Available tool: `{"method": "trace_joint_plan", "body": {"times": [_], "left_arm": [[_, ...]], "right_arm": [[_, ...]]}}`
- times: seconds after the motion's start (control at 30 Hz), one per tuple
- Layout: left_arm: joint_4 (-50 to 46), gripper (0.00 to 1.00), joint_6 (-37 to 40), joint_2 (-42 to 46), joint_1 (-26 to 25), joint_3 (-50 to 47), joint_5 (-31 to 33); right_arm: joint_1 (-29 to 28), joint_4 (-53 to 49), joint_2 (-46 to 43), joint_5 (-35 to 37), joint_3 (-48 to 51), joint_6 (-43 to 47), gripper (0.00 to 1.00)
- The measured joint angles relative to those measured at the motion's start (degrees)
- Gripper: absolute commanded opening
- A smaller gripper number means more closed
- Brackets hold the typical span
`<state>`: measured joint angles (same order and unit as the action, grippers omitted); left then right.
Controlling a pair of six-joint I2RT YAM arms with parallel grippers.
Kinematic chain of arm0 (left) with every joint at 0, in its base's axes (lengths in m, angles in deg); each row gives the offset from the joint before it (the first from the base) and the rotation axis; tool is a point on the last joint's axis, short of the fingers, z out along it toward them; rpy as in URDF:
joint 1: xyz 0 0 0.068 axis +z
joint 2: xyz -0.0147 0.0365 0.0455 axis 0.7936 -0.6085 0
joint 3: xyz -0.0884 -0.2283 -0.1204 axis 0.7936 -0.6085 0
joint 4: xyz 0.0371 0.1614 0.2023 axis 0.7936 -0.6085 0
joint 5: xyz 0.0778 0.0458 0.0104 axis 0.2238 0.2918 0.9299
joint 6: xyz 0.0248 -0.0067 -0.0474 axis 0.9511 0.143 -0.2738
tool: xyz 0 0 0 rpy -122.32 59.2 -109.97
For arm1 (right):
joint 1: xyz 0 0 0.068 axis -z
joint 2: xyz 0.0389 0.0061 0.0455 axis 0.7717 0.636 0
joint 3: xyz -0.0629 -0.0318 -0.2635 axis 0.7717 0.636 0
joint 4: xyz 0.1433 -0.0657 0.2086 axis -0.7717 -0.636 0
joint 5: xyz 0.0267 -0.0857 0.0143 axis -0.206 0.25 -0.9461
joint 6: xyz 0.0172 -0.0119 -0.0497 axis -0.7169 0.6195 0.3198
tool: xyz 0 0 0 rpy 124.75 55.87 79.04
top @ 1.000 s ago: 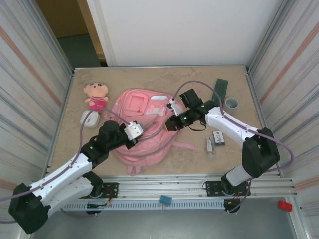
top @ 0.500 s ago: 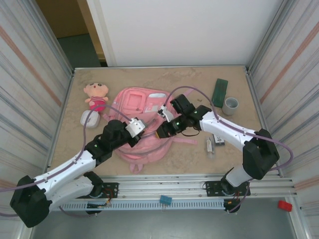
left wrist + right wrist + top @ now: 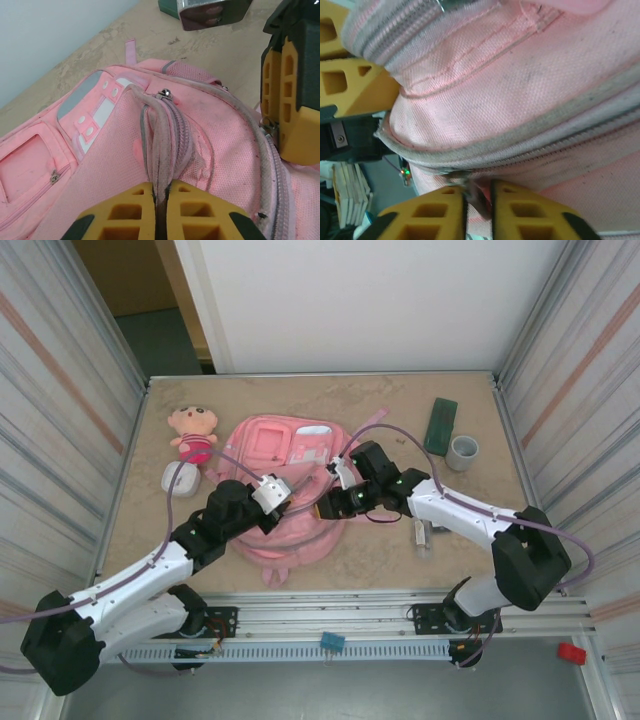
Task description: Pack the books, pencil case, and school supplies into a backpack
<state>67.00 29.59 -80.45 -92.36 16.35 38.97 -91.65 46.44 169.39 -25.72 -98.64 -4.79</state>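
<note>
The backpack [image 3: 290, 450] lies front-up, with the left gripper [image 3: 160, 192] clamped on its zip seam [image 3: 167, 125] and the right gripper [image 3: 479, 197] closing on the zip pull of another seam just to the right — pink fabric lies between the two.

A sandy beige tabletop [image 3: 300, 400] sits between ribbed, silvery side walls [image 3: 60, 410] with faint orange stripes, a plain white panel [image 3: 370, 300] behind. Upper left, perhaps a doorway: grey-green floor [image 3: 160, 340], ochre surface [image 3: 120, 275]. Lighting is even.
</note>
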Motion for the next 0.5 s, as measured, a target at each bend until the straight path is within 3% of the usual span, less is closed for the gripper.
{"method": "trace_joint_plan", "body": {"times": [0.13,0.33,0.43,0.5], "left_arm": [[0.4,0.00,-0.6,0.0,0.0,0.0,0.5],[0.9,0.00,-2.5,-0.5,0.0,0.0,1.3],[1.7,0.00,-3.2,-1.7,0.0,0.0,0.9],[2.1,0.00,-3.6,-2.1,0.0,0.0,0.4]], "right_arm": [[-0.4,1.7,-1.8,0.7,0.9,-1.5,0.00],[-4.4,3.2,-3.0,2.9,1.0,-3.0,0.00],[-7.2,4.5,-2.8,4.5,1.0,-4.7,0.05],[-8.7,6.2,-2.0,5.1,1.0,-5.9,0.16]]}}
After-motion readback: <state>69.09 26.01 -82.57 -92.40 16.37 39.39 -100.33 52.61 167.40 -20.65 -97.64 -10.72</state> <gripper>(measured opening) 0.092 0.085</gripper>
